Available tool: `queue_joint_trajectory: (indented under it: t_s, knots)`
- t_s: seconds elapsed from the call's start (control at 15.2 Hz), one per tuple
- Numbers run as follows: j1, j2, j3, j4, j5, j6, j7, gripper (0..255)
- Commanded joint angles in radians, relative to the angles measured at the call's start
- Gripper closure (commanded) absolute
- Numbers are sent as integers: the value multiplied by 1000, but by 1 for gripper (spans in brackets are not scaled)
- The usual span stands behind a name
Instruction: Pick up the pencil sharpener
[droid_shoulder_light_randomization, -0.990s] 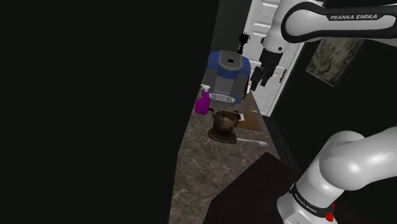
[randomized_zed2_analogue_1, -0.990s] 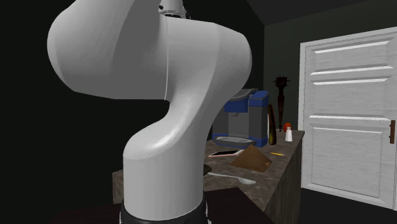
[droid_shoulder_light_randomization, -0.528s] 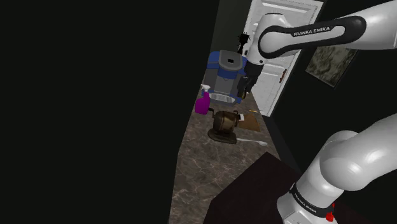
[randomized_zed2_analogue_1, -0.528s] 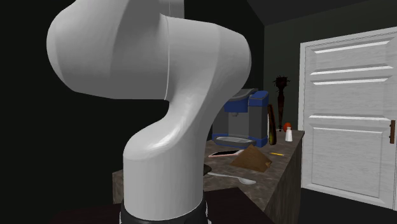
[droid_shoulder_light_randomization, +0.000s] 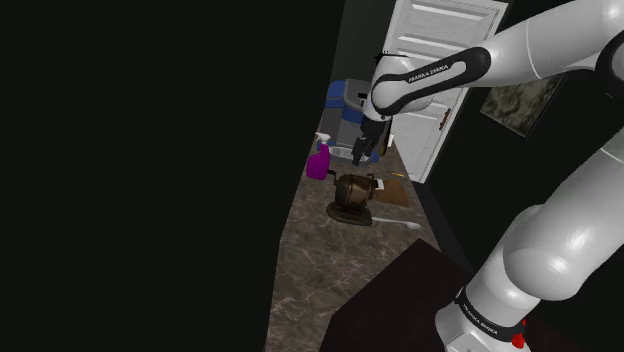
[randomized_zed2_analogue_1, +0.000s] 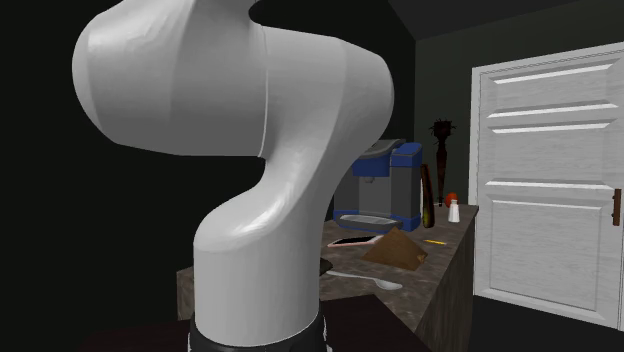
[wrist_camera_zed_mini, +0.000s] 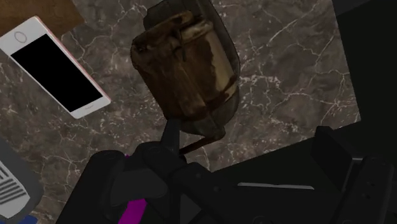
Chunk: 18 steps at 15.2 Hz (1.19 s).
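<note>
The pencil sharpener (droid_shoulder_light_randomization: 355, 190) is a brown, tarnished crank model on a dark base, standing on the marbled counter (droid_shoulder_light_randomization: 310, 270). In the wrist view the sharpener (wrist_camera_zed_mini: 188, 70) lies just ahead of the fingers, with its crank handle pointing back toward them. My black gripper (droid_shoulder_light_randomization: 362, 150) hangs above the sharpener and slightly behind it, in front of the coffee machine. In the wrist view the gripper (wrist_camera_zed_mini: 229, 188) is open, its fingers wide apart and holding nothing. They are clear of the sharpener.
A blue and grey coffee machine (droid_shoulder_light_randomization: 343, 105) stands at the counter's back, with a purple spray bottle (droid_shoulder_light_randomization: 318, 162) beside it. A phone (wrist_camera_zed_mini: 57, 67), a brown board (droid_shoulder_light_randomization: 392, 190) and a white spoon (droid_shoulder_light_randomization: 395, 221) lie near the sharpener. A white door (droid_shoulder_light_randomization: 430, 60) is behind.
The arm has swung toward the shoulder view's left and lowered. The gripper moved from in front of the door to above the sharpener. No object has moved.
</note>
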Motion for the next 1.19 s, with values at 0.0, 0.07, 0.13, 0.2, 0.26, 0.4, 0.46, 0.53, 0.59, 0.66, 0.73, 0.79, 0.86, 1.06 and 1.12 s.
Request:
queue_joint_trajectory:
  t_s: [0.0, 0.07, 0.13, 0.2, 0.26, 0.4, 0.46, 0.53, 0.59, 0.66, 0.73, 0.79, 0.86, 1.06, 1.12]
  knots:
    - [5, 68, -6, 22, 19, 45, -35, 0]
    - [6, 107, -8, 40, 32, 65, -54, 0]
    - [6, 147, -9, 59, 45, 83, -74, 0]
    - [6, 186, -10, 80, 59, 101, -94, 0]
    - [5, 226, -9, 102, 73, 116, -114, 0]
    - [0, 305, -3, 150, 101, 144, -153, 0]
    - [-3, 345, 1, 176, 114, 156, -172, 0]
    - [-8, 384, 6, 203, 127, 167, -190, 0]
    - [-10, 398, 9, 213, 131, 170, -196, 0]
    - [-12, 407, 10, 210, 134, 182, -197, 0]
    - [-13, 415, 11, 207, 137, 193, -199, 0]
    - [-13, 424, 13, 204, 140, 205, -201, 0]
    - [-14, 433, 14, 202, 143, 216, -203, 0]
    - [-18, 467, 19, 195, 154, 257, -210, 0]
    - [-18, 467, 19, 195, 154, 257, -210, 0]
